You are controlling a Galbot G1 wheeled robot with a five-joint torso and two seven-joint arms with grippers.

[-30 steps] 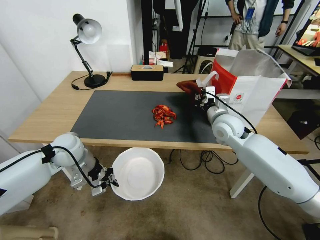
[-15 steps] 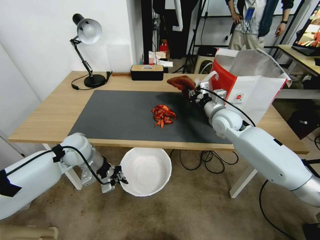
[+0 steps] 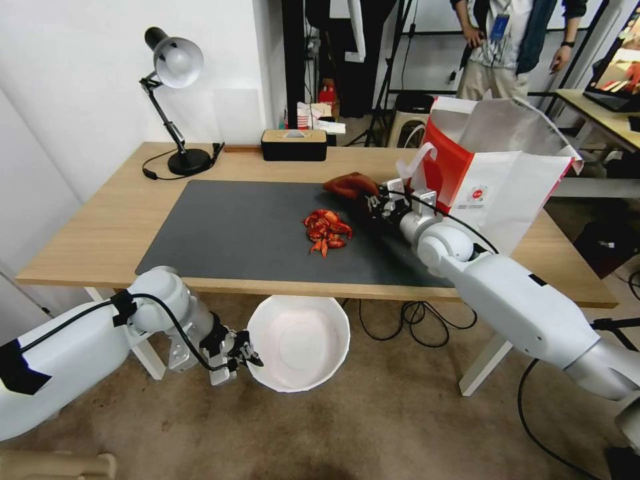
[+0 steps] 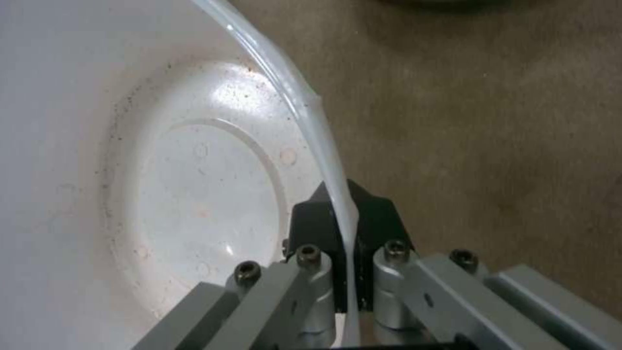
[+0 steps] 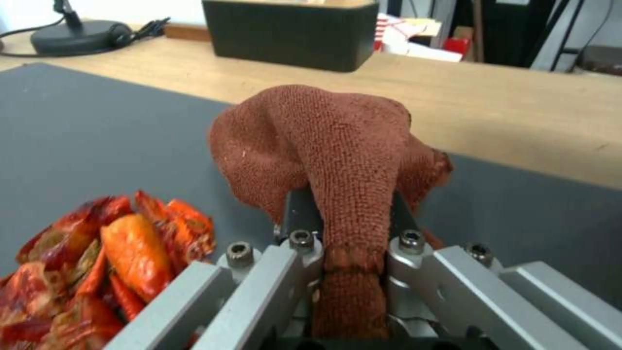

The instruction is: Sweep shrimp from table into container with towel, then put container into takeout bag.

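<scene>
A pile of red-orange shrimp [image 3: 326, 231] [image 5: 97, 262] lies mid-mat on the table [image 3: 100, 233]. My right gripper [image 3: 372, 202] [image 5: 347, 221] is shut on the rust-red towel [image 3: 348, 185] [image 5: 324, 141], held just behind and to the right of the shrimp, low over the mat. Below the table's front edge, my left gripper [image 3: 248, 353] [image 4: 343, 214] is shut on the rim of the white container [image 3: 300, 340] [image 4: 162, 184], which hangs roughly under the shrimp. The takeout bag [image 3: 500, 173] stands open at the table's right end.
A desk lamp [image 3: 175, 100] and a black box [image 3: 294, 144] stand along the table's far edge. Cables [image 3: 413, 320] lie on the floor under the table. A white table leg [image 3: 483, 367] is to the right of the container.
My right gripper has carried the towel left and down towards the shrimp. My left gripper has moved the container to the right and closer under the table's front edge.
</scene>
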